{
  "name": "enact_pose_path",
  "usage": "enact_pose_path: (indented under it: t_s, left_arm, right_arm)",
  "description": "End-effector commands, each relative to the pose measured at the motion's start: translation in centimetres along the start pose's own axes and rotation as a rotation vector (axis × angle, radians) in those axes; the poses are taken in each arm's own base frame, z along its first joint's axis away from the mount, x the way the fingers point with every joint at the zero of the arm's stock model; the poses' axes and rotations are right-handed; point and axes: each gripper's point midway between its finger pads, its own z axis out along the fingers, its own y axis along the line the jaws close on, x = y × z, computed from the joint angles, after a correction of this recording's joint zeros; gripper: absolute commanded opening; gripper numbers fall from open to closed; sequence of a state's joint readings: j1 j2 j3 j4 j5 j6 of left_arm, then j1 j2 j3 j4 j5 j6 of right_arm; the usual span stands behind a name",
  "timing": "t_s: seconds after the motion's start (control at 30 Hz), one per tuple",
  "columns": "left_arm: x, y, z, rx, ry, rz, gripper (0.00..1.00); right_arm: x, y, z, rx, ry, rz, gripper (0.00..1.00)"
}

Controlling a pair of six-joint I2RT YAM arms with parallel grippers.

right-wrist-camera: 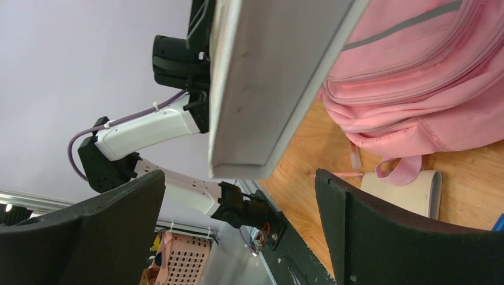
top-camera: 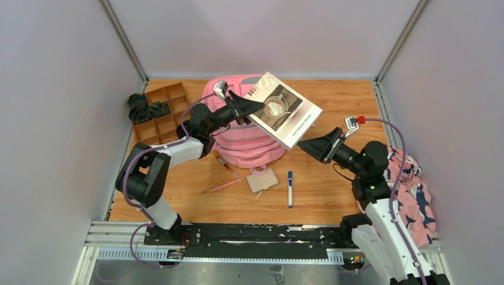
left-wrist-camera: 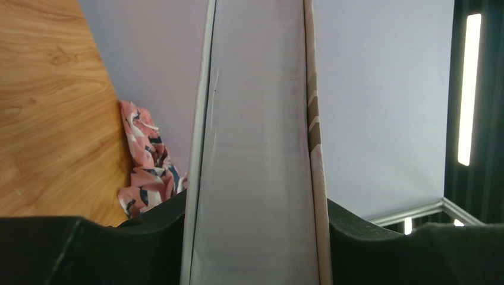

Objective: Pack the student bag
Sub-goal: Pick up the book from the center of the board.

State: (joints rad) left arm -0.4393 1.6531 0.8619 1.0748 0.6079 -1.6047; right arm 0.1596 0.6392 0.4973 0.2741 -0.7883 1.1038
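The pink student bag [top-camera: 249, 139] lies at the back middle of the table; it also shows in the right wrist view [right-wrist-camera: 416, 77]. My left gripper [top-camera: 248, 108] is shut on a large white book [top-camera: 284, 110] and holds it tilted in the air above the bag. The left wrist view shows the book's page edge [left-wrist-camera: 255, 178] clamped between the two black fingers. My right gripper [top-camera: 310, 145] is open and empty just below the book's near corner [right-wrist-camera: 249, 148], not touching it.
A small cream notebook [top-camera: 262, 179], a blue marker [top-camera: 290, 188], a pink pen [top-camera: 226, 186] and a red pen [top-camera: 224, 163] lie in front of the bag. A wooden divided tray [top-camera: 159, 113] stands at the back left. A pink-and-navy floral cloth [top-camera: 413, 193] lies at the right.
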Motion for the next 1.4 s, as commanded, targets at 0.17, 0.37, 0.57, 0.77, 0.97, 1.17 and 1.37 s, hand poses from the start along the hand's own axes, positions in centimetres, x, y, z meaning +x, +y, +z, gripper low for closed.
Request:
enact_pose_path:
  t_s: [0.17,0.37,0.57,0.77,0.97,1.17,1.37]
  left_arm:
    - [2.7,-4.1,-0.6,0.053,0.168,0.145,0.29]
    - [3.1,-4.3,-0.7,0.071,0.198,0.136,0.29]
    - [3.1,-3.9,-0.5,0.059,0.196,0.126,0.31]
    - [3.5,-3.4,-0.2,0.051,0.207,0.128,0.39]
    - [3.7,-2.3,-0.5,0.016,0.224,0.147,0.8]
    - [0.4,1.5,-3.8,-0.2,0.171,0.233,1.0]
    - [-2.7,6.6,-10.0,-0.832,0.192,0.606,1.0]
  right_arm:
    - [-1.5,1.4,0.8,-0.109,-0.058,-0.033,1.0]
    - [-3.2,2.2,1.9,-0.193,-0.106,0.012,1.0]
    - [-3.5,2.9,3.4,-0.226,-0.101,0.027,0.77]
    - [-2.9,2.1,4.2,-0.215,-0.096,0.063,0.53]
    - [-2.9,0.1,4.2,-0.146,-0.139,0.13,0.29]
    - [-3.2,-4.0,1.3,-0.002,-0.231,0.232,0.14]
    - [-3.9,-7.1,-3.7,0.22,-0.343,0.249,0.07]
